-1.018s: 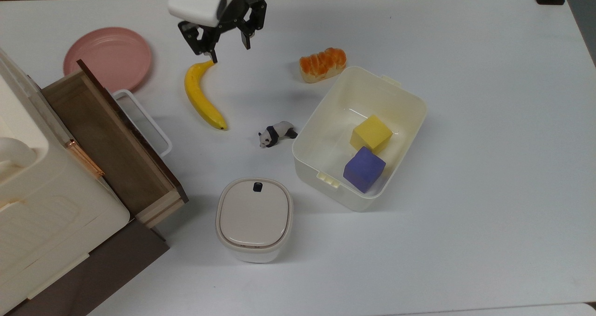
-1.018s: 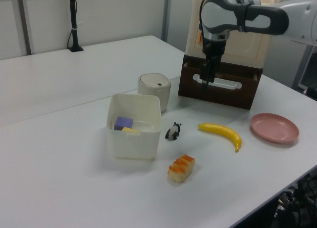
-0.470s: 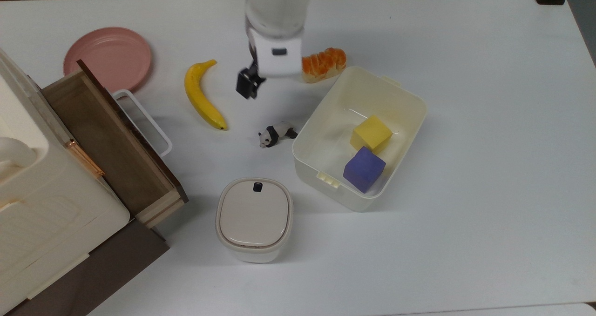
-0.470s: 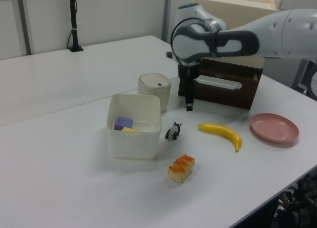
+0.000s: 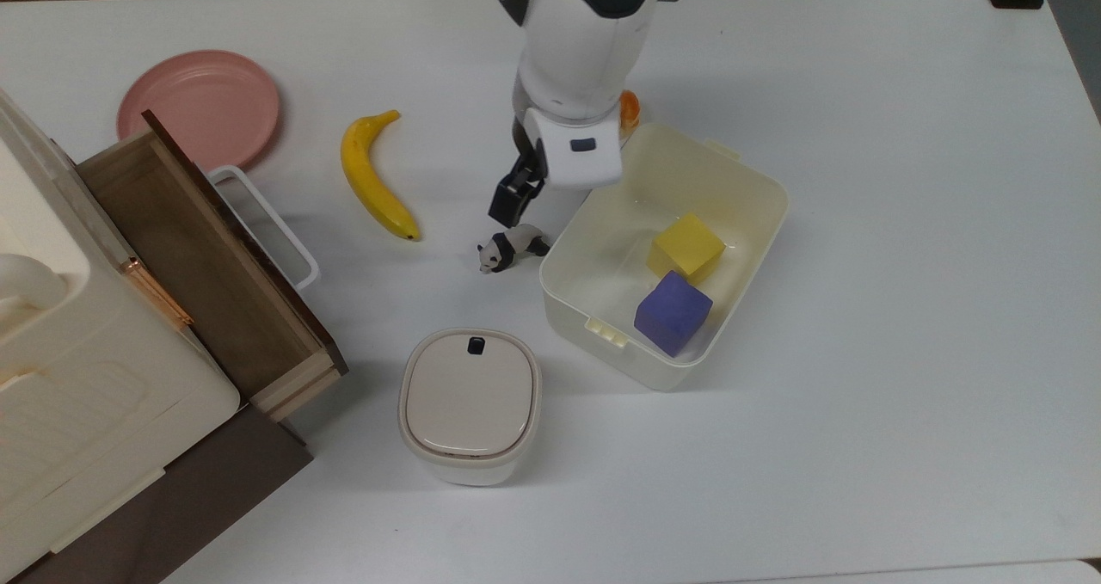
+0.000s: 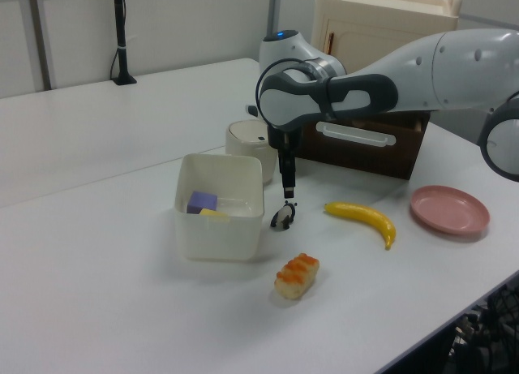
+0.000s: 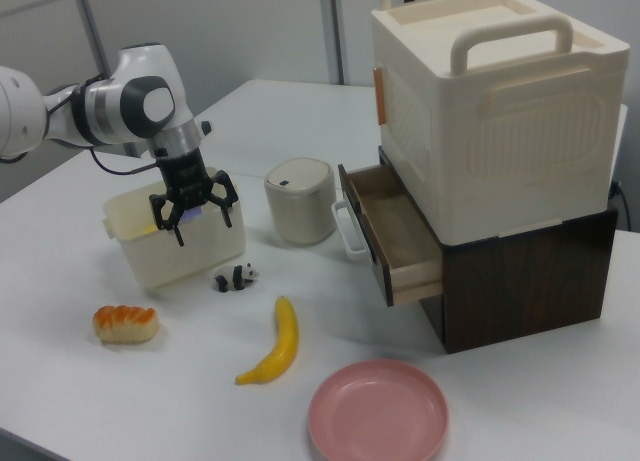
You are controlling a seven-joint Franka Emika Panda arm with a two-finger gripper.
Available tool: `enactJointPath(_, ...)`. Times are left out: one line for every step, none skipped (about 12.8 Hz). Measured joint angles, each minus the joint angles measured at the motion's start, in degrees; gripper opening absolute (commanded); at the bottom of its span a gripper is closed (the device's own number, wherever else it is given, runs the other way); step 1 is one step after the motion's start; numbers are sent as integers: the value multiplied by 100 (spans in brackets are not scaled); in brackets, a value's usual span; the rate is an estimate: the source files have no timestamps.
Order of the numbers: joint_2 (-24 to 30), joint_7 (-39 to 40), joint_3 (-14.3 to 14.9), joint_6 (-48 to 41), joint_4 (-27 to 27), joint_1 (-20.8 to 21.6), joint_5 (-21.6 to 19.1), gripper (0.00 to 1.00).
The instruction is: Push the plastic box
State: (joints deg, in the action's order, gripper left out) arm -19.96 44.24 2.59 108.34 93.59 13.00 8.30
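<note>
My gripper (image 7: 196, 219) hangs with its fingers spread apart and nothing between them, in the middle left of the right view, in front of the plastic box (image 7: 175, 243). In the top view the plastic box (image 5: 679, 248) sits right of centre, holding a yellow cube (image 5: 685, 247) and a purple cube (image 5: 672, 312). My gripper (image 5: 514, 205) is just above the toy panda (image 5: 512, 248), beside the box's left wall
</note>
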Motion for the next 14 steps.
enactJointPath(-22, -80, -1, 93, 0, 78, 0, 100)
enactJointPath(-66, -127, -3, 182, 0, 164, 0, 100)
enactJointPath(-131, -166, -4, 281, -1, 250, 23, 100)
enactJointPath(-216, -206, -4, 388, -5, 327, 53, 100)
enactJointPath(-304, -298, -4, 483, -55, 376, 90, 100)
enactJointPath(-383, -395, -4, 503, -155, 396, 111, 100)
enactJointPath(-438, -466, -4, 523, -240, 413, 131, 100)
enactJointPath(-487, -548, -5, 563, -310, 472, 153, 100)
enactJointPath(-526, -686, -6, 594, -342, 579, 168, 100)
enactJointPath(-561, -827, -7, 603, -344, 710, 173, 100)
enactJointPath(-572, -949, -7, 604, -353, 774, 181, 100)
enactJointPath(-574, -1032, -7, 605, -360, 800, 181, 100)
enactJointPath(-573, -1064, -1, 605, -381, 795, 184, 100)
enactJointPath(-554, -1069, 10, 606, -442, 772, 192, 100)
